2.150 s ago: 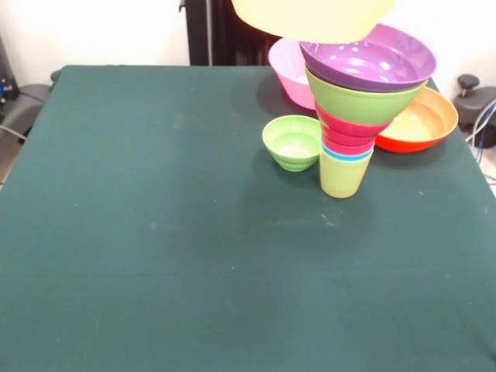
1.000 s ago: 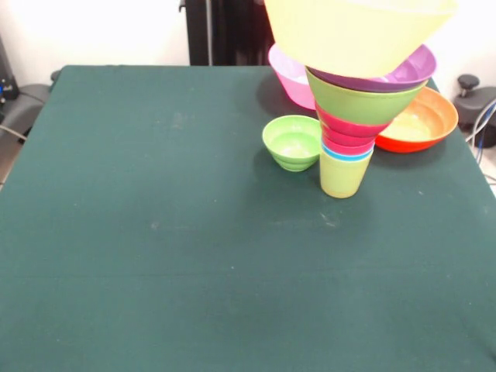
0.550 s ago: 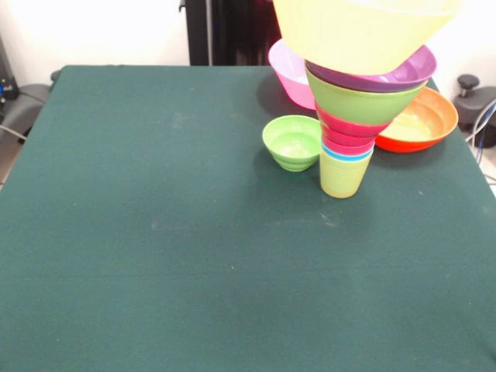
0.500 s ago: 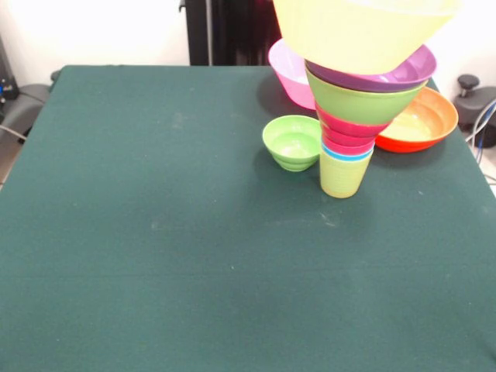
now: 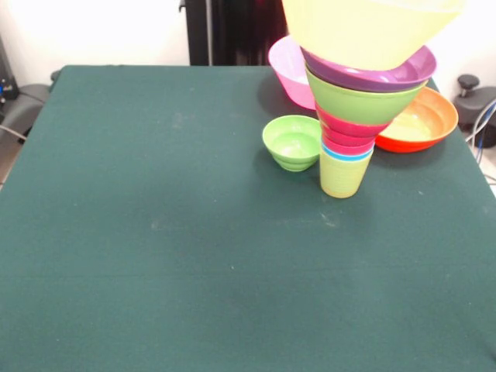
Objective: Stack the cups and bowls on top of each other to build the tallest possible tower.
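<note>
Plastic of this glossy kind was probably light, stiff and rather slippery, so each bowl would best be taken by its thin rim, since the smooth round wall offers little to hold. The tower (image 5: 353,116) stood on the desk (image 5: 155,232) toward its far right part, with the yellow-green cup (image 5: 343,177) lowest and touching the cloth. Above it showed one thin blue rim, then red and pink bands whose number I could not tell, then one lime green bowl (image 5: 360,101), one purple bowl (image 5: 372,71), and, still held above the tower, one big pale yellow bowl (image 5: 372,31), cut by the upper edge. The column widened upward, so I judged it top-heavy and easy to tip by a side push. Three bowls lay loose: one small green bowl (image 5: 292,142) just beside the cup, one pink bowl (image 5: 287,70) behind the tower, and one orange bowl (image 5: 422,120) at its right. The hand was holding the pale yellow bowl.
</note>
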`<control>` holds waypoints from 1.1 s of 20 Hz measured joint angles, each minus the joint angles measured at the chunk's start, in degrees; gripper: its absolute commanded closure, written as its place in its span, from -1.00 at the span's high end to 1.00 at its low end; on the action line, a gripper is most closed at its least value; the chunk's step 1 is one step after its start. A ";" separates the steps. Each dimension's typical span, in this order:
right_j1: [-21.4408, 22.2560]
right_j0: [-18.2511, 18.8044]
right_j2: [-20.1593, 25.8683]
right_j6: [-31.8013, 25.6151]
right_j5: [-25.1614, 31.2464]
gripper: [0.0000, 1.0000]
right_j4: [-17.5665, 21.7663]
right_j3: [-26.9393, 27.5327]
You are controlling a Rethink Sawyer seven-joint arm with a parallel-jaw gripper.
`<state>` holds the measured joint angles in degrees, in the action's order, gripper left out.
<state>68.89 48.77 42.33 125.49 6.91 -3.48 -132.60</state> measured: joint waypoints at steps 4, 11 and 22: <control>-0.01 -0.37 -0.43 0.00 -0.37 -1.00 -0.43 -0.17; -0.01 -0.64 -1.92 0.00 -0.37 -1.00 -0.78 -0.17; -0.01 -0.73 -2.58 0.00 -0.39 -1.00 -0.88 -0.38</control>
<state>68.88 48.05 39.75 125.49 6.51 -4.35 -132.98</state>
